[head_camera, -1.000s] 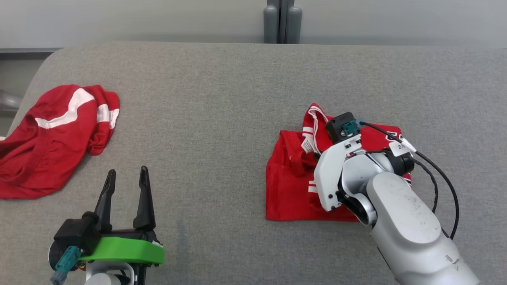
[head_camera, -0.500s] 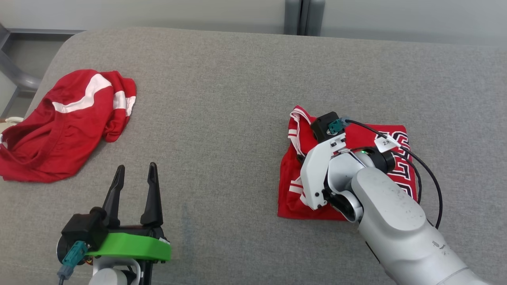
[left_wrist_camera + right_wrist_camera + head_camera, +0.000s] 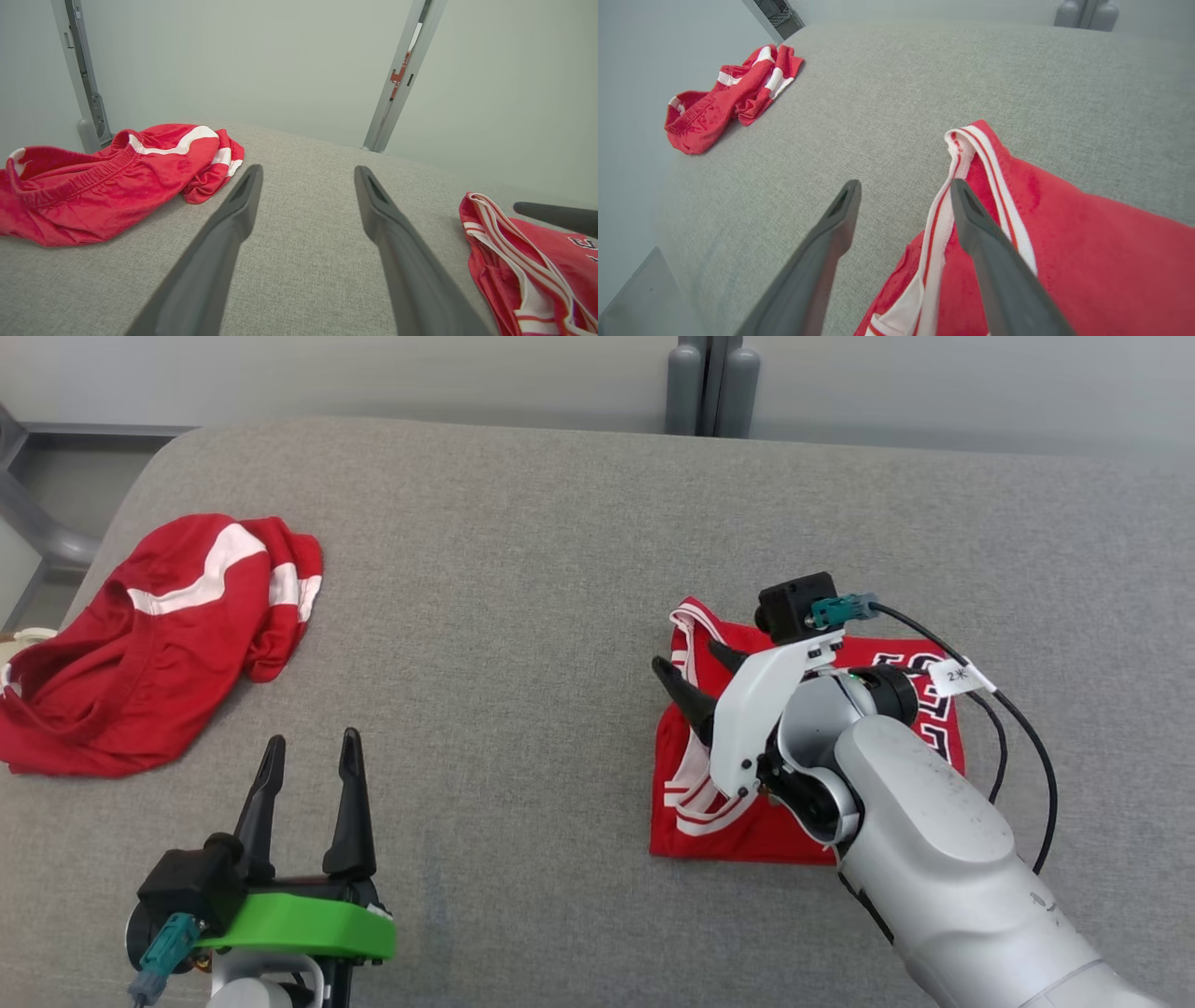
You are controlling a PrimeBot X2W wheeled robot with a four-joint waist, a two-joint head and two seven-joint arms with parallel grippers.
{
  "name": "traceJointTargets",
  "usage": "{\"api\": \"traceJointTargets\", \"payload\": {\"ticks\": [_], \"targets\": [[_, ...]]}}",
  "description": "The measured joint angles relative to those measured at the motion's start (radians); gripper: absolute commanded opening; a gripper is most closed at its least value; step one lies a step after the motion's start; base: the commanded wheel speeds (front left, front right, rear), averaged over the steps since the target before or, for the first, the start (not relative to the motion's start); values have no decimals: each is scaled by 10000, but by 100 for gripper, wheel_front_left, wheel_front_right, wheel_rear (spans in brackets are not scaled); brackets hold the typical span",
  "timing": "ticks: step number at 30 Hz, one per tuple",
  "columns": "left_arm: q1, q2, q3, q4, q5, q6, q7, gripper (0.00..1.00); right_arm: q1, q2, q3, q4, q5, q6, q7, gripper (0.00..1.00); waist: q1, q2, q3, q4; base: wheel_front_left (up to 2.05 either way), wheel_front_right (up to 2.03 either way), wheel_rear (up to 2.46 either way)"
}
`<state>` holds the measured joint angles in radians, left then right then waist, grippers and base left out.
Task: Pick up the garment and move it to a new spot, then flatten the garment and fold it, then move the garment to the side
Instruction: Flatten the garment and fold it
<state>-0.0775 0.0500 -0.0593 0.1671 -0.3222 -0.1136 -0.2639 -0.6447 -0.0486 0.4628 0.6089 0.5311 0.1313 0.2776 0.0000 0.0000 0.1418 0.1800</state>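
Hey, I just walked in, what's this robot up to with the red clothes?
The robot is working on a folded red jersey with white trim lying on the grey fabric-covered table. Its right pincer is open at the jersey's striped edge, gripping nothing. The left pincer is open and empty, held over bare table. A crumpled pair of red shorts with white stripes lies apart at the far left.

Red garment (image 3: 709, 842) folded; lying flat
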Motion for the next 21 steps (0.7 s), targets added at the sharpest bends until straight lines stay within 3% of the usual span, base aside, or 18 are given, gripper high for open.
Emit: {"api": "traceJointTargets", "payload": {"ticks": [4, 9, 21], "targets": [[127, 2, 186, -40, 79, 8, 0, 100, 256, -94, -443, -677, -198, -2, -796, 100, 0, 0, -196, -235, 0, 0, 0], [366, -2, 533, -111, 176, 86, 0, 100, 1331, -1122, -1152, -1952, -1354, -4, -2368, 100, 0, 0, -502, -736, 0, 0, 0], [725, -2, 867, -96, 347, 127, 0, 100, 3560, -1722, -2466, -2970, -2353, -4, -4383, 100, 0, 0, -1238, -1922, 0, 0, 0]]}}
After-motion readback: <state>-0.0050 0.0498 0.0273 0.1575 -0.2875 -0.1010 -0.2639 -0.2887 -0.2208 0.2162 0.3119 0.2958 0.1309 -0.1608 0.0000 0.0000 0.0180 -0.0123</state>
